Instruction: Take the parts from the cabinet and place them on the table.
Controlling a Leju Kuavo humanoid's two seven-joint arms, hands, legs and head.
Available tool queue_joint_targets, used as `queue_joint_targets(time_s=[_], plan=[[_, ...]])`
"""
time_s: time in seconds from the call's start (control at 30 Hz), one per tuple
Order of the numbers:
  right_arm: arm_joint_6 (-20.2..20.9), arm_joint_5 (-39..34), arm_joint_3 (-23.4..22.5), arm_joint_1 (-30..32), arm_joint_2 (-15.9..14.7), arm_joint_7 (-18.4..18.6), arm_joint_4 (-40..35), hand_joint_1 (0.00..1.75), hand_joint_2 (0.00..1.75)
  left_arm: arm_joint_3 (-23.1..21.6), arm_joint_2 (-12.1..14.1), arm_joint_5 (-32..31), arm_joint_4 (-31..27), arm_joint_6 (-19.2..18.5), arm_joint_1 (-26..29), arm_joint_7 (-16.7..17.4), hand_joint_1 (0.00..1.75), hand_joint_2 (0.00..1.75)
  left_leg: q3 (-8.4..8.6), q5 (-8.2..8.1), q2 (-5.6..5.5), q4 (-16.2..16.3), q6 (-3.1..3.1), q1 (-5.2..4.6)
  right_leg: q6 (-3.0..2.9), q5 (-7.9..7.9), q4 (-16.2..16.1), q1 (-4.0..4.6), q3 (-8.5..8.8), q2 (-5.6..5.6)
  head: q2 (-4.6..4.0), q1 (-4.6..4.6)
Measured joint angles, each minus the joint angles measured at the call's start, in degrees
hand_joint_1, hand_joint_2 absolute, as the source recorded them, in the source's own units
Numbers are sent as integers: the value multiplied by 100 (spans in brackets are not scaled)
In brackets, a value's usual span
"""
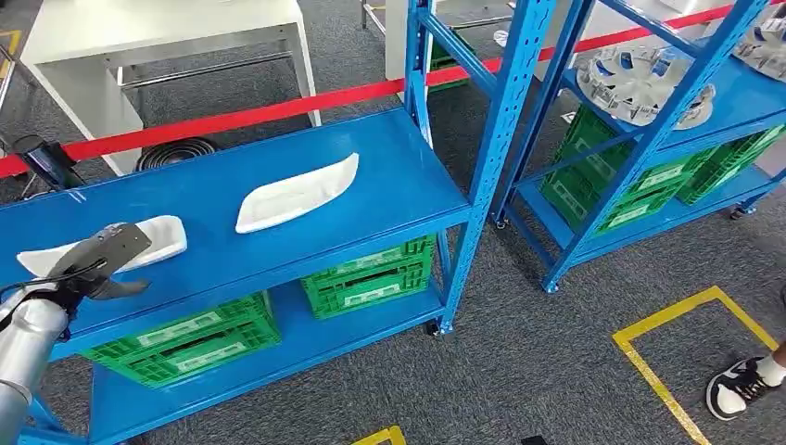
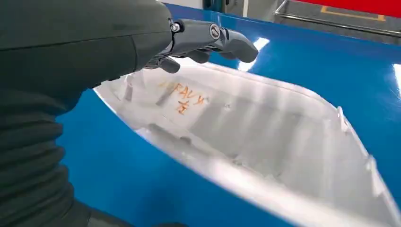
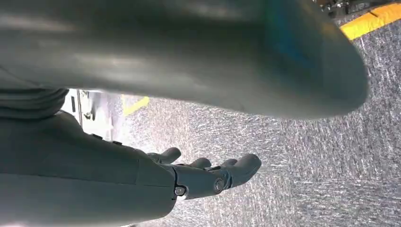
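Two white plastic parts lie on the upper shelf point(image 1: 213, 181) of the blue cabinet. The nearer part point(image 1: 158, 239) sits toward the shelf's front edge at the robot's left; the second part point(image 1: 297, 193) lies beside it, farther along the shelf toward the blue upright post point(image 1: 491, 139). The left hand point(image 1: 97, 260) hovers over the nearer part, its fingers point(image 2: 227, 40) loosely spread and extended above the part's hollow side, holding nothing; orange handwriting point(image 2: 184, 97) shows inside that part. Whether the fingertips touch the plastic cannot be told. Two stacks of green crates point(image 1: 278, 311) sit on the shelf below. The right hand point(image 3: 208, 177) hangs over grey carpet point(image 3: 307, 165), fingers apart, slightly curled and empty.
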Motion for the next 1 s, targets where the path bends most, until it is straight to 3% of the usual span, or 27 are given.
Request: queue_joint_targets(time_s=[0.43, 0.6, 0.63, 0.67, 0.73, 1.0], plan=[[4, 61, 0, -1, 0, -2, 0, 0, 0, -2, 0, -183, -22, 37, 31, -44, 0, 175, 10, 1, 2, -5, -2, 6, -2, -8, 12, 5, 0, 1, 2, 0], [4, 61, 0, -2, 0, 31, 0, 0, 0, -40, -28, -547, -31, 315, 39, -26, 0, 175, 10, 1, 2, -5, -2, 6, -2, -8, 12, 4, -1, 1, 0, 0], [4, 61, 0, -1, 0, 31, 0, 0, 0, -83, -35, -676, -31, 367, 39, 4, 40, 175, 10, 1, 1, -5, -2, 5, -2, -8, 12, 4, 0, 1, 0, 0], [4, 61, 0, -3, 0, 31, 0, 0, 0, -129, -44, -785, -31, 391, 40, 39, 148, 175, 10, 1, 1, -5, -2, 5, -2, -8, 12, 4, 0, 1, 0, 0], [4, 66, 0, -6, 0, 37, 0, 0, 0, -225, -70, -938, -31, 417, 47, 74, 175, 175, 10, 0, 2, -5, -2, 5, -2, -8, 12, 4, 0, 1, 2, 0], [2, 109, 0, -7, 0, 50, 0, 0, 0, -641, -247, -1285, -31, 636, 161, 13, 175, 175, 11, 0, 3, -5, -2, 5, -1, -8, 11, 3, -1, 1, 0, 0]])
